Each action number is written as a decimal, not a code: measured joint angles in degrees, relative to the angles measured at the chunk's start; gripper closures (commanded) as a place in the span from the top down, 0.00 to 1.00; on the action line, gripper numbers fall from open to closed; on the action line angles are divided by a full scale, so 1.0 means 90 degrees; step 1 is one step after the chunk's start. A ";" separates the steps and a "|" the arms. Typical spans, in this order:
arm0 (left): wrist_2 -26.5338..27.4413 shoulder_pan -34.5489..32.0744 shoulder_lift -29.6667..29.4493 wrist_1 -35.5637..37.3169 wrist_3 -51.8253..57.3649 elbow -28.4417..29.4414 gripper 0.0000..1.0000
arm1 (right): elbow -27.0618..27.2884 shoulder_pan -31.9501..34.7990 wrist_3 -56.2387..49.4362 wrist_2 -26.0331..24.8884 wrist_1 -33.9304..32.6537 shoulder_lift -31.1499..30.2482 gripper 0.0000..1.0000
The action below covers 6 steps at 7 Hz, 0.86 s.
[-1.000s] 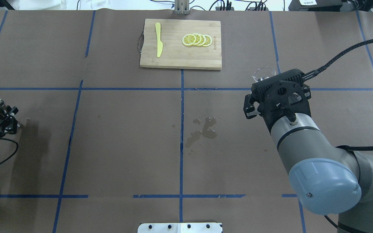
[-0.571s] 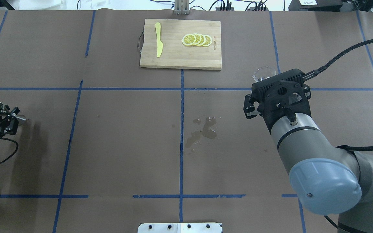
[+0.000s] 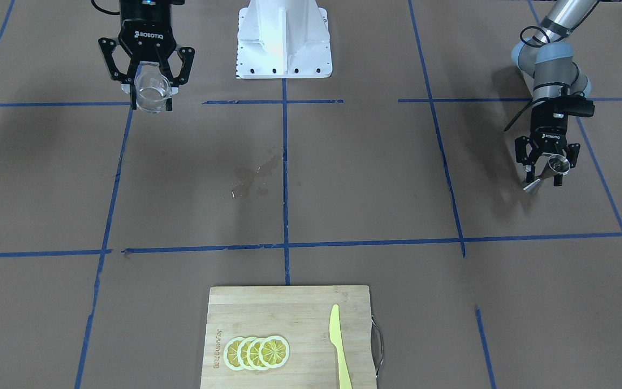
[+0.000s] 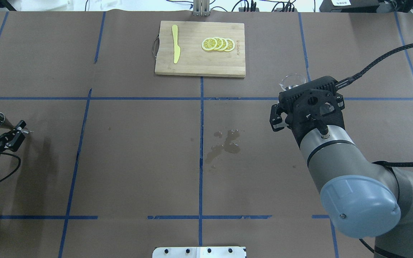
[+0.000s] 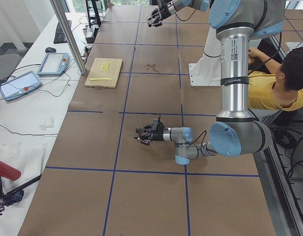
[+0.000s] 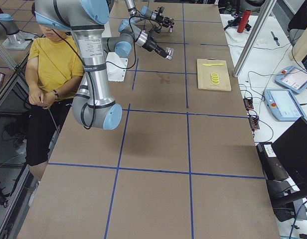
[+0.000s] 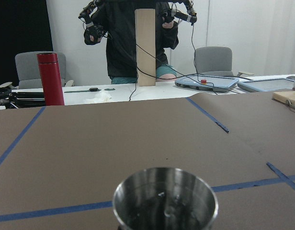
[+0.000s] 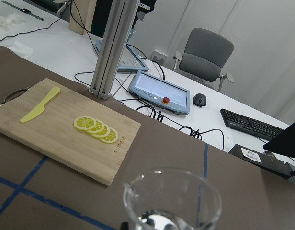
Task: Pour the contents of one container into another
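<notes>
Left gripper is opening around the jigger near the table's left end, long axis slanted, mouth outward. Right gripper is clamped on the upright cup, mostly hidden overhead, shown whole from the front.

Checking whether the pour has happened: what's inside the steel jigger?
The jigger, between the left gripper's opening fingers, shows dark metal walls with small glints. I cannot tell whether liquid sits there. Its lower cone is out of the wrist view.
</notes>
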 measured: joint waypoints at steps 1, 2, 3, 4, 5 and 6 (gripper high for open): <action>0.0002 0.0000 0.0024 -0.0007 0.0000 -0.0011 1.00 | 0.0000 0.0000 -0.0001 0.0000 0.0000 0.0000 0.00; 0.0004 0.0000 0.0075 -0.0015 0.0000 -0.0025 1.00 | 0.0000 0.0000 0.0001 0.0000 0.0000 0.0000 0.00; 0.0003 0.0000 0.0192 -0.0030 -0.0006 -0.0057 1.00 | 0.0001 0.0000 0.0003 0.0000 0.0000 0.0000 0.00; -0.0002 0.0000 0.0375 -0.0045 -0.0022 -0.0134 1.00 | 0.0004 0.0000 0.0001 -0.0001 0.0000 0.0000 0.00; -0.0006 0.0001 0.0546 -0.0064 -0.0037 -0.0207 1.00 | 0.0007 0.0000 0.0000 0.0000 0.0000 0.0000 0.00; -0.0014 0.0014 0.0659 -0.0085 -0.0066 -0.0241 1.00 | 0.0009 0.0000 0.0001 -0.0001 0.0000 0.0000 0.00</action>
